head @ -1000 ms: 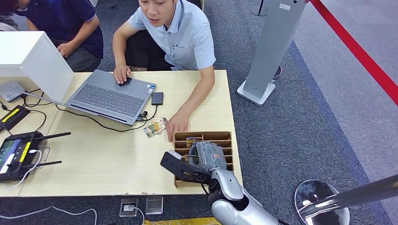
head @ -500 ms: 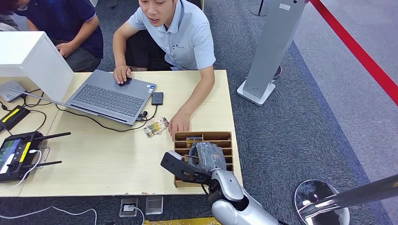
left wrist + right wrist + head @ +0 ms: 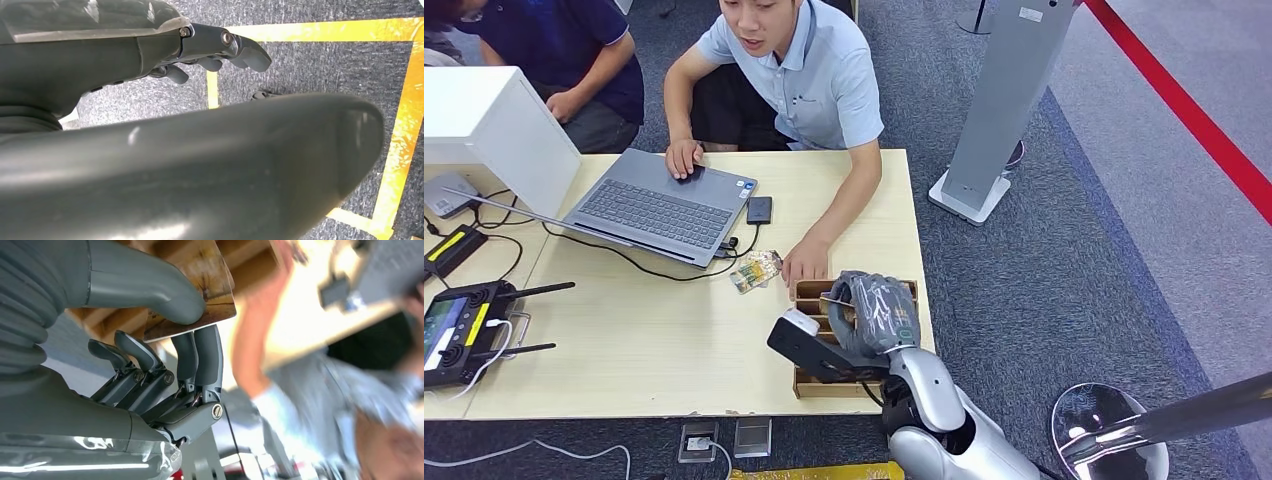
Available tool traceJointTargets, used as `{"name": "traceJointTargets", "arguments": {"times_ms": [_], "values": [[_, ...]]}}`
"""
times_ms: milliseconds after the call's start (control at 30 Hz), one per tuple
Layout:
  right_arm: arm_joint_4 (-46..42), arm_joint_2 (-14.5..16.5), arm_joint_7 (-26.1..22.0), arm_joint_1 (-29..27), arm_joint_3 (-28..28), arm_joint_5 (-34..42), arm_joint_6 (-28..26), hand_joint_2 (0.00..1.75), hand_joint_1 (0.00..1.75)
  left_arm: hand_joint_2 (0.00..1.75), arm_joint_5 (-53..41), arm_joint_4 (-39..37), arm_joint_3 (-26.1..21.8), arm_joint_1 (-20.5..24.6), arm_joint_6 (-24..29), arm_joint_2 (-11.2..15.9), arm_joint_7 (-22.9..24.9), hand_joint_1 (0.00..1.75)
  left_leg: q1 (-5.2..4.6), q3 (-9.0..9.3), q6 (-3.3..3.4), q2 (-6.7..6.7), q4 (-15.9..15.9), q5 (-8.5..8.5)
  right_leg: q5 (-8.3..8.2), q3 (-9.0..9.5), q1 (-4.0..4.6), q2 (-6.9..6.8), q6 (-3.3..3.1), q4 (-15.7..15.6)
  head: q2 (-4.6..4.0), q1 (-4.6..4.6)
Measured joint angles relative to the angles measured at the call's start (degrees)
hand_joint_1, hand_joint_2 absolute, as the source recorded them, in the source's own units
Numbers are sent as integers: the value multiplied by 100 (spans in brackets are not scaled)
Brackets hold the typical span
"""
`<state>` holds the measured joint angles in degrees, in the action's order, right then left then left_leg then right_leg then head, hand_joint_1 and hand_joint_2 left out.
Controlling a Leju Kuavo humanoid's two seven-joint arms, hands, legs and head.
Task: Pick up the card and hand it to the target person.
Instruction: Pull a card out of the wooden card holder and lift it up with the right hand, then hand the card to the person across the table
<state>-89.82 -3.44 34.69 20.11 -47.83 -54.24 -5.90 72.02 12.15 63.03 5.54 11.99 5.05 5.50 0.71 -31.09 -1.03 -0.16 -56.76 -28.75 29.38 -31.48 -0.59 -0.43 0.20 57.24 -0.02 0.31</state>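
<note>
I am holding the thin brown patterned card (image 3: pixel 200 295) in my right hand (image 3: pixel 874 312), pinched between the thick grey thumb and the darker fingers (image 3: pixel 207 357), just above the slotted wooden card tray (image 3: pixel 809 378) at the desk's (image 3: pixel 654 350) near right corner. In my judgement the handover turns on one relation: the person in the light blue shirt (image 3: pixel 809 75) is sitting straight across the desk, and their hand (image 3: pixel 804 262) is resting just beyond the tray, so the card needs carrying forward. My left hand (image 3: pixel 220 52) is hanging low over grey carpet with yellow floor tape (image 3: pixel 400 145), fingers open and extended, holding nothing.
</note>
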Motion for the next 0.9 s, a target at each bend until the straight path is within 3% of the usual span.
{"name": "traceJointTargets", "arguments": {"times_ms": [200,433,700,900], "values": [[-702,-208,-87,482,60,78,42,175,175,0,-30,0,4,-1,-7,0,-27,0,0,0,0,0,0,0,-1,1,0,0,0,1,0,-1],[-510,-148,-578,1476,-8,501,125,175,175,0,-158,0,10,9,-56,0,-83,0,0,-8,-1,0,0,1,-1,-1,0,0,-1,7,0,-3],[1544,447,-1596,2940,-301,986,-349,175,175,0,-281,0,27,41,-139,6,-203,0,1,-15,-4,-10,0,6,-1,-4,0,-7,-1,13,0,-4],[3273,915,-1832,3576,-586,896,-529,175,175,0,-289,0,39,45,-140,22,-217,0,0,-16,-3,-20,0,6,0,-5,0,-16,0,13,0,-4]]}}
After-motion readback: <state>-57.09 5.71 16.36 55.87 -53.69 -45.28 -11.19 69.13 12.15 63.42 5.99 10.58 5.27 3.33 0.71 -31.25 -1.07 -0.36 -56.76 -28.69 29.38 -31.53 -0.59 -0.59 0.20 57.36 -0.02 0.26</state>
